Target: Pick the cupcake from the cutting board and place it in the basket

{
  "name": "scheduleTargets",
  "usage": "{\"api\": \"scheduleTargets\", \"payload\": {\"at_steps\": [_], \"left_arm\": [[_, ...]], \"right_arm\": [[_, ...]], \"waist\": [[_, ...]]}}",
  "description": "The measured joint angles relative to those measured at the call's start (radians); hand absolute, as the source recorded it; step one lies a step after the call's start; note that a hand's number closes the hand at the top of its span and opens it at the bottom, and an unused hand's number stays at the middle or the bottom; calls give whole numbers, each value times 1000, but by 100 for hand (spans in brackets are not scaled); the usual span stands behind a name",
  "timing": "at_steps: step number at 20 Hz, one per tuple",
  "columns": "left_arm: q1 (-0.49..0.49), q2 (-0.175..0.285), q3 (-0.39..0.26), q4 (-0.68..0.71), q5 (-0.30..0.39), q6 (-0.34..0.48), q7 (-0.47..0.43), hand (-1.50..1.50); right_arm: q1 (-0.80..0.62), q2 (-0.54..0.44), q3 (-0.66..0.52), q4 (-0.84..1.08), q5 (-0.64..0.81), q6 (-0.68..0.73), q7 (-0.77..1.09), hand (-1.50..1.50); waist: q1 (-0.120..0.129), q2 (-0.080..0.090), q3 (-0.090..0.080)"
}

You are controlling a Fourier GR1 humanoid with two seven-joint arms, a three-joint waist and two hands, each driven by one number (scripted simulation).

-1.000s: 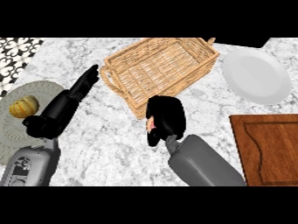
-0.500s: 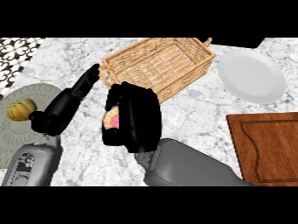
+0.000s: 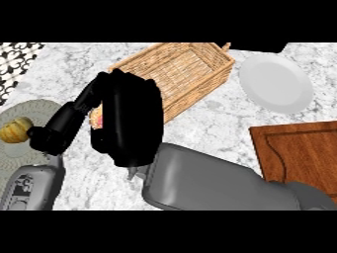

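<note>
currently cupcake [image 3: 96, 119] is mostly hidden in right hand [image 3: 131, 123], fingers curled round it, with only a pink-yellow sliver showing at the hand's left edge. held just near-left of basket [image 3: 182, 69], well apart from cutting board [image 3: 310, 153] at right. left hand [image 3: 52, 134] just left of it, fingers straight.

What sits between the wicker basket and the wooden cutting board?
Nothing. In the head view, only bare marble counter separates the basket from the cutting board.
</note>
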State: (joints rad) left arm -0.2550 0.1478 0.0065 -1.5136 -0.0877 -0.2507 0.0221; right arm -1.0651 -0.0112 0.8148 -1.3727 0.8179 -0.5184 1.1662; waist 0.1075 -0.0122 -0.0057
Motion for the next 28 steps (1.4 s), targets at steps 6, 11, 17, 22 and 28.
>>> {"api": "scheduleTargets", "payload": {"at_steps": [6, 11, 17, 22, 28], "left_arm": [[9, 3, 8, -7, -4, 9, -11, 0], [1, 12, 18, -6, 2, 2, -14, 0], [2, 10, 20, -9, -5, 12, -9, 0], [9, 6, 20, -25, -7, 21, -1, 0], [24, 2, 23, -43, -8, 29, 2, 0]], "right_arm": [[-143, -2, -51, 105, 2, 2, 45, 150], [-234, -1, -107, 234, 14, -16, 57, 150], [-326, 0, -206, 389, 59, -70, 45, 150], [-365, 1, -276, 506, 93, -122, 34, 150], [-362, 4, -336, 620, 77, -187, -3, 150]], "waist": [[-10, 4, 1], [-16, 11, 1], [-26, 16, 2], [-37, 17, 3], [-51, 19, 4]]}}
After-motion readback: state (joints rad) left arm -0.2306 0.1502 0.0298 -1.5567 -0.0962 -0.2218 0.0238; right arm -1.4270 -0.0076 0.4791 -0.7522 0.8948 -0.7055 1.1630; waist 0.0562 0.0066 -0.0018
